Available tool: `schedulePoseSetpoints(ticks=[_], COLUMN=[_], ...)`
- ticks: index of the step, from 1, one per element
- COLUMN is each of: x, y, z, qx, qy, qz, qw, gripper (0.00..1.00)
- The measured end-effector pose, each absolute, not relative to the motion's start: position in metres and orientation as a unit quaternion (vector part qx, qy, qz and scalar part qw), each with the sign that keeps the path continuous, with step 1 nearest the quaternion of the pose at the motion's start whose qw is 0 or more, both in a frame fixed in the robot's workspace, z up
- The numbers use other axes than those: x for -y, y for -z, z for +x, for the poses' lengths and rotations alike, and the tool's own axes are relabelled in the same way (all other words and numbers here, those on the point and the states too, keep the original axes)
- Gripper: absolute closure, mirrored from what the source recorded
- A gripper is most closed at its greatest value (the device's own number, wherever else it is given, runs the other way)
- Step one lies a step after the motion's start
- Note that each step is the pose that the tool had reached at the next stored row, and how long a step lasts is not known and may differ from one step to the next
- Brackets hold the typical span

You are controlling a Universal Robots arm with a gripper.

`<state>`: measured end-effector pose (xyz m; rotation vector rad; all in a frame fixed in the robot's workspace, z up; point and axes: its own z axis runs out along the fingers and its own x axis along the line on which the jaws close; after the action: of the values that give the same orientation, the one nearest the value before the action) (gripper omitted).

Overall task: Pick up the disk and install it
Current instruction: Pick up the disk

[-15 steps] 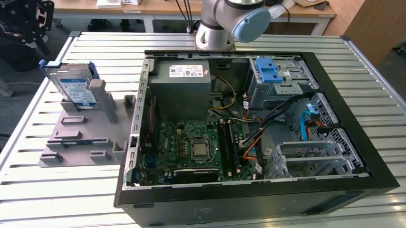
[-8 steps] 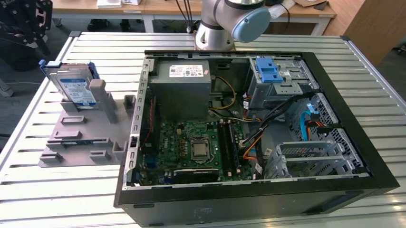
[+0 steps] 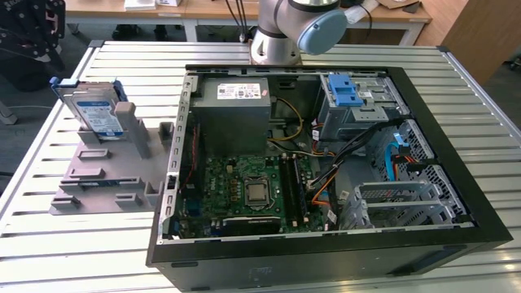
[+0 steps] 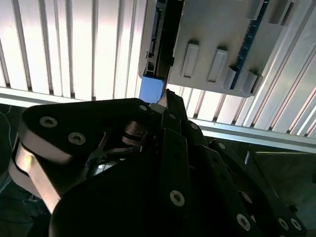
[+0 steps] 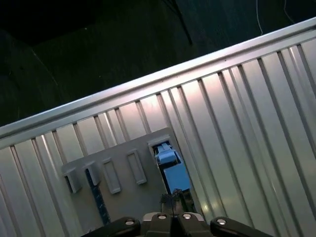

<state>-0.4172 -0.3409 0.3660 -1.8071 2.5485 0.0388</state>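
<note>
We are looking at the flat silver-metal disk with a white-and-blue label and blue plastic rails (image 3: 96, 113). It is standing upright on its edge in a slot of the grey plastic fixture block (image 3: 106, 177). That fixture is sitting on the slatted aluminium worktop (image 3: 73, 244), near the worktop's edge at the exterior view's left, beside the open black desktop computer case (image 3: 326, 264).

The exterior view is giving us the disk's label face, though we cannot read its print. The same is holding for the white sticker on the grey power-supply box (image 3: 232, 113) inside the case.

Both wrist views are looking down from above, so the disk (image 4: 151, 89) (image 5: 177, 177) is showing us its narrow upper edge and a blue rail. The black linked gripper (image 4: 165, 98) (image 5: 170, 200) is hanging over it, its tip by the rail's end. We cannot tell whether it is touching the disk, or whether it is open or closed.
</note>
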Motion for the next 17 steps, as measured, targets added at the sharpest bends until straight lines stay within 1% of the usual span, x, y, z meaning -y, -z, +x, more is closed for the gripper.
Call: schedulePoseSetpoints(ticks=[10,11,12,14,15,17], x=[0.3405,0.3405,0.3405,0.3405,0.3405,0.3405], y=[-0.3651,-0.3651,-0.3651,-0.3651,-0.3651,-0.3651], z=[-0.4172,-0.4172,-0.4172,-0.4172,-0.4172,-0.4172], qx=[-0.787,-0.787,-0.787,-0.787,-0.787,-0.787], qy=[-0.013,-0.013,-0.013,-0.013,-0.013,-0.013], qz=[-0.617,-0.617,-0.617,-0.617,-0.617,-0.617], qw=[0.008,0.008,0.008,0.008,0.008,0.008], gripper=[0.89,0.83,0.83,0.71,0.71,0.59])
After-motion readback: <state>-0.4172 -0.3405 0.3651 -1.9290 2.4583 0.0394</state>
